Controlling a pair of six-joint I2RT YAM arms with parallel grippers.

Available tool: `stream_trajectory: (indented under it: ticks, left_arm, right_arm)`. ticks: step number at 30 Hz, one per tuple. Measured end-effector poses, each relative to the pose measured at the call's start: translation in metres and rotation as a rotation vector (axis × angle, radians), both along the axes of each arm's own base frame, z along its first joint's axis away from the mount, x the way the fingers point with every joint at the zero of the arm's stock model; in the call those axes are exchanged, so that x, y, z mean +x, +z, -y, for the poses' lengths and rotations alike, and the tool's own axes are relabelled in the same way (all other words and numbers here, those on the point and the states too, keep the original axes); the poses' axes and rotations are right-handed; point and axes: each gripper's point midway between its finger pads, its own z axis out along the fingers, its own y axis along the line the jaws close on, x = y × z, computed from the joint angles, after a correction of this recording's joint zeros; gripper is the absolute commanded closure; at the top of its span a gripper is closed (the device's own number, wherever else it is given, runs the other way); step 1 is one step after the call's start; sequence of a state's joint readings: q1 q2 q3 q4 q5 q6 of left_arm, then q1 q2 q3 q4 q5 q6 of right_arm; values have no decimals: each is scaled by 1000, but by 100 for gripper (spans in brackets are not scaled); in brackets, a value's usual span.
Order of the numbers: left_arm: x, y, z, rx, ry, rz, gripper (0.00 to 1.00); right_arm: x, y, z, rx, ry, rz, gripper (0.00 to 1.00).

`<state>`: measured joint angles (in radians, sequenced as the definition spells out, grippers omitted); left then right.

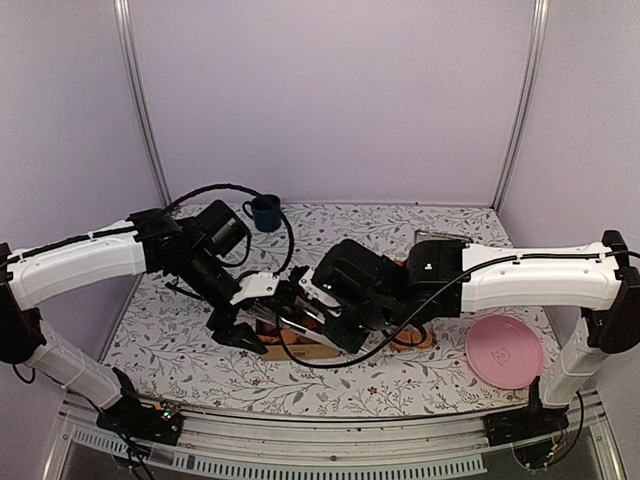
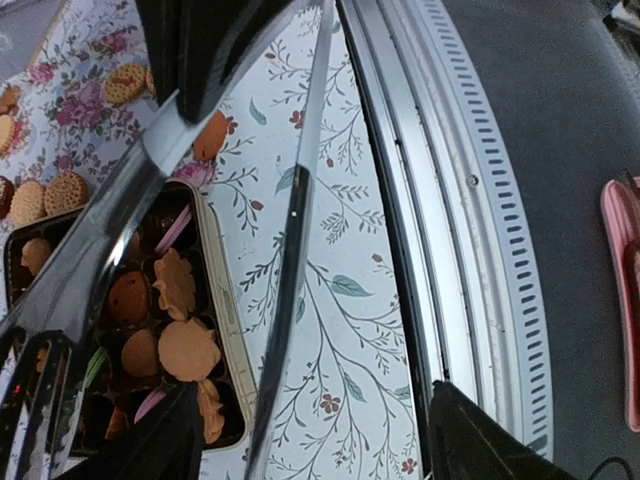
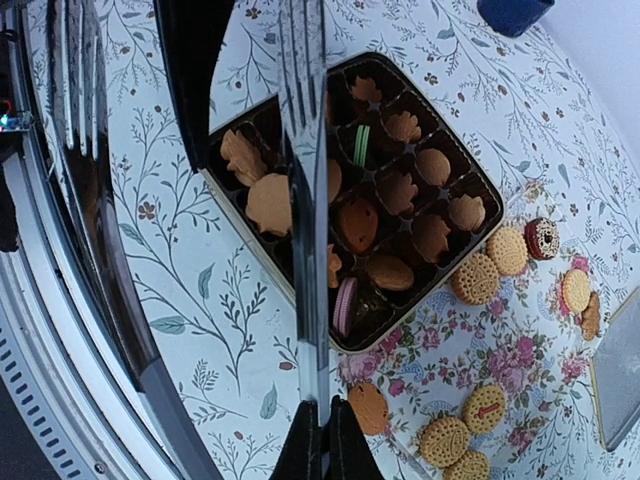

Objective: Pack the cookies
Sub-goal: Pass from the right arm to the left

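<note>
We see the cookies (image 3: pixel 268 203) in two groups. Most sit in the dark compartments of a cream-rimmed tray (image 2: pixel 222 300) that lies mid-tabletop (image 1: pixel 400 385), closer to the near edge. They are mostly golden-orange, with a green one, a pink one and a dark brown one among them. The loose cookies (image 3: pixel 475 278) lie on a rose-printed cloth (image 3: pixel 480 350) just beside the tray, on the side toward the right edge. One of them is a dark ring with sprinkles.

Both arms meet above the tray. The right gripper (image 3: pixel 320 425) has its fingers pinched together on a pair of metal tongs (image 3: pixel 310 300). From the right wrist we see the tongs' fork-ended arms, one rising straight from the fingertips and crossing over the tray. The left gripper (image 2: pixel 313 388) has its fingers spread wide. In its own view an arm of the tongs runs between the two fingers and touches neither of them as far as we can tell — so it has hold of nothing. Part of the tongs reaches over the tray's compartments. We cannot tell whether it rests on the rim anywhere.

A dark blue cup (image 1: pixel 265 212) stands upright near the far edge, left of the middle and well apart from the tray. A pink plate (image 1: pixel 504 352) lies flat by the near right corner — no cookie lies on the part of it we can see.
</note>
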<state>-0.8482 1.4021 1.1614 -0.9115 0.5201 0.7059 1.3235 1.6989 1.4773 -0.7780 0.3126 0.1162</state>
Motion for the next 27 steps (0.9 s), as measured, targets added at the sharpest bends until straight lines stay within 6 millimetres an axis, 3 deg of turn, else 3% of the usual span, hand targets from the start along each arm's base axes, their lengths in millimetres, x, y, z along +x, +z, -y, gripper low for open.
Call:
stream_trajectory:
  ticks: [2, 5, 9, 17, 24, 27]
  left_arm:
    - [3, 8, -3, -36, 17, -14, 24]
    - [18, 27, -4, -113, 80, 1, 25]
    - [21, 39, -4, -162, 101, -1, 25]
    - [15, 45, 0, -179, 76, -18, 32]
    - [3, 45, 6, -161, 21, -11, 56]
    - [3, 41, 4, -142, 25, -5, 57]
  right_arm:
    - [1, 3, 1, 21, -4, 5, 100]
    - [-13, -9, 12, -3, 39, -16, 100]
    - [-25, -19, 24, -9, 78, -35, 100]
    - [-30, -14, 22, 17, 121, -49, 100]
    - [-26, -8, 11, 16, 170, -54, 100]
    - [-26, -10, 10, 7, 189, -66, 100]
